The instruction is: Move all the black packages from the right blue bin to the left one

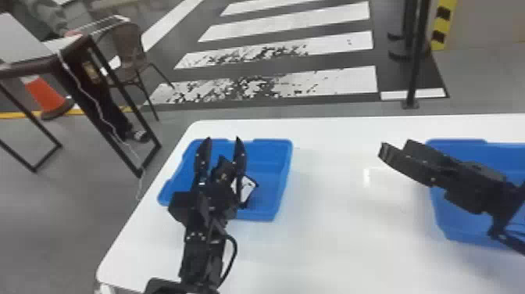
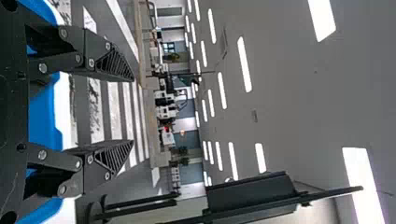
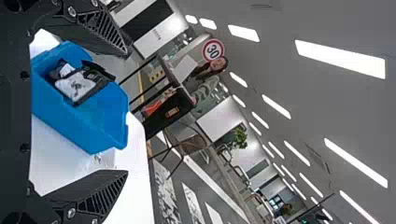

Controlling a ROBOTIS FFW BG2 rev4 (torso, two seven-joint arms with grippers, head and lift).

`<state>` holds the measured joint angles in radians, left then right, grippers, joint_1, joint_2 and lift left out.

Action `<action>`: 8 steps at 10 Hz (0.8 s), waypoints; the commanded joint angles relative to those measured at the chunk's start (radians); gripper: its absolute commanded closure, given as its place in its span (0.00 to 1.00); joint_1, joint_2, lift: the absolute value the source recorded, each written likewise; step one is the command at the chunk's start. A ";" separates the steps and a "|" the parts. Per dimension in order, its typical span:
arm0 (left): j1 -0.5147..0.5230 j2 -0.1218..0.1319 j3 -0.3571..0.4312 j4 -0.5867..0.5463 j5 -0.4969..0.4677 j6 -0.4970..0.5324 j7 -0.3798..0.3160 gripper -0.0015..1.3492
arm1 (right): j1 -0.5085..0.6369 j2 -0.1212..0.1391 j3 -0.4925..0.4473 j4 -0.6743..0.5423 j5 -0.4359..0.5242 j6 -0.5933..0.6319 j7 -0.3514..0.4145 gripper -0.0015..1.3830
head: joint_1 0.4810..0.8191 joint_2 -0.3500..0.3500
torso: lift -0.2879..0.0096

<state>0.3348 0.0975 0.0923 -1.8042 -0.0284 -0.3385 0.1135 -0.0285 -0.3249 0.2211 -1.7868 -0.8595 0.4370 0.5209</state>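
Above the left blue bin point(image 1: 269, 156) stands my left gripper point(image 1: 223, 142), fingers spread with nothing between the tips; the left wrist view shows the same gripper point(image 2: 133, 112) open. Black packages point(image 1: 247, 189) with white labels lie in that bin, partly hidden by the arm. In the right wrist view the left bin point(image 3: 79, 128) holds black packages point(image 3: 77, 86) at one end. My right gripper point(image 1: 394, 150) is over the left edge of the right blue bin point(image 1: 449, 219), pointing leftward; in the right wrist view this gripper point(image 3: 127, 112) is wide open. The arm covers much of the right bin's inside.
Both bins stand on a white table point(image 1: 332, 219), with a broad stretch of tabletop between them. Beyond its far edge are a chair point(image 1: 127, 51), an orange cone point(image 1: 47, 95), another table point(image 1: 27, 43) and a black post point(image 1: 415, 58).
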 commanded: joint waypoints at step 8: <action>0.166 0.030 -0.210 -0.234 0.206 -0.052 -0.040 0.21 | 0.124 0.056 -0.369 -0.310 0.600 0.523 -0.358 0.10 | 0.63 0.41 | 0.37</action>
<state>0.5003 0.1245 -0.1124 -2.0382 0.1737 -0.3933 0.0743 0.1145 -0.2668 -0.1413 -2.1234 -0.2681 0.9563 0.1615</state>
